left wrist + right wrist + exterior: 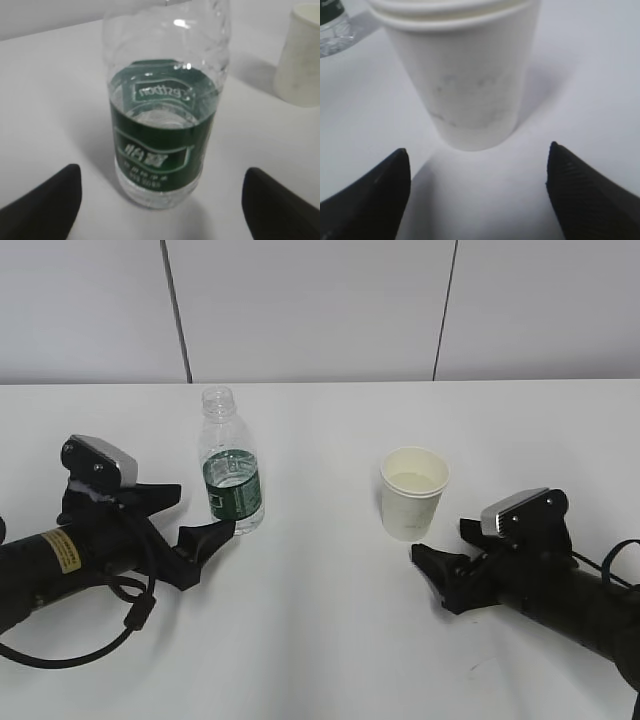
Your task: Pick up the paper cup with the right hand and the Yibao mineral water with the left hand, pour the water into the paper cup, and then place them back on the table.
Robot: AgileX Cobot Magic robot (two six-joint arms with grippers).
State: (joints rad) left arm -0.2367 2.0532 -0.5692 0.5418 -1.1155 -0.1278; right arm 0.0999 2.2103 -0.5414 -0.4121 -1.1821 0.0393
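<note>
Nearest the exterior camera: both arms lying low on the table, one each side. Left hand sits at the left with the yellow sticker on its forearm; right hand at the right with the silver-grey plate on top.

Left hand: jaws spread wide, holding nothing. In the left wrist view the two fingertips sit in the bottom corners with the Yibao mineral water centred between and just beyond them, clear table showing on both sides of the bottle. From the exterior view the near finger tip looks very close to the base of the bottle; cannot tell whether it actually touches.

Bottle: upright on the table, left of centre, no cap, green label band around the lower half, some water in the bottom.

Right hand: also wide open, empty. Right wrist view shows both fingertips at the bottom corners, the paper cup ahead of them and centred on the gap, not inside it. White table is visible between cup base and fingers, so no contact.

Paper cup: upright on the table, right of centre, well apart from the bottle. Cream inside visible from the exterior view; can't tell whether there is any liquid in it. Faint grey smudges on the cup wall in the wrist view.
</note>
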